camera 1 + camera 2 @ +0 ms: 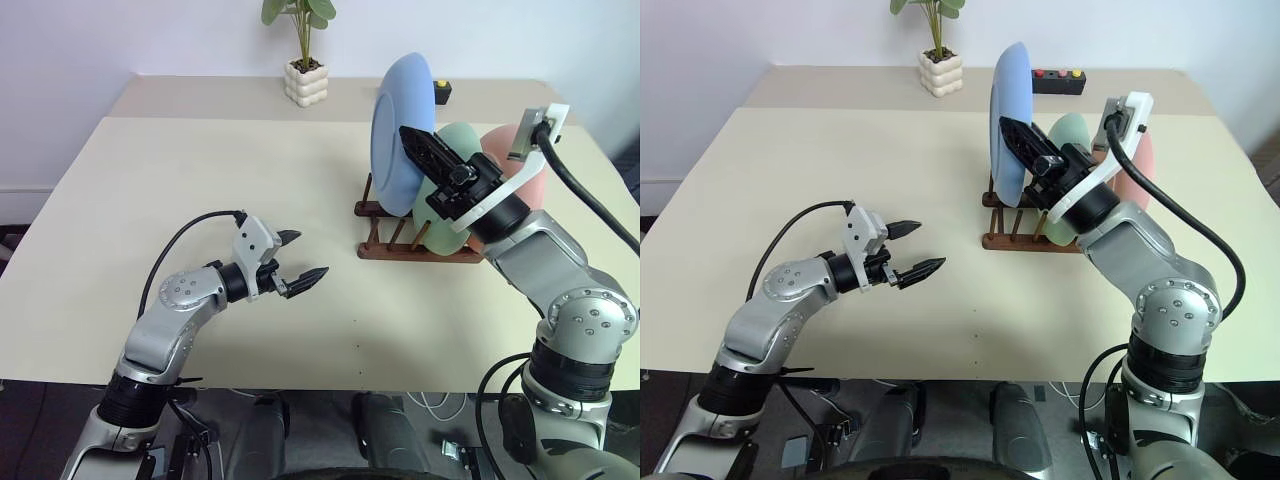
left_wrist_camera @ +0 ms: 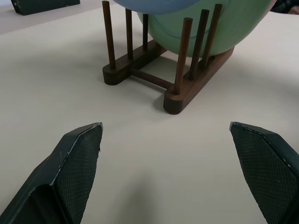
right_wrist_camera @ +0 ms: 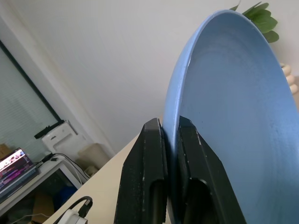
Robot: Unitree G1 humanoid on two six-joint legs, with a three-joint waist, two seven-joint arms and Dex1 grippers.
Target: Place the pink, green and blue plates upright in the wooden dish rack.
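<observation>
No text, label, brand, number or sign is showing legibly anywhere in these views.

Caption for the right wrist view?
Right gripper clamps the rim of the upright light blue round plate.
</observation>
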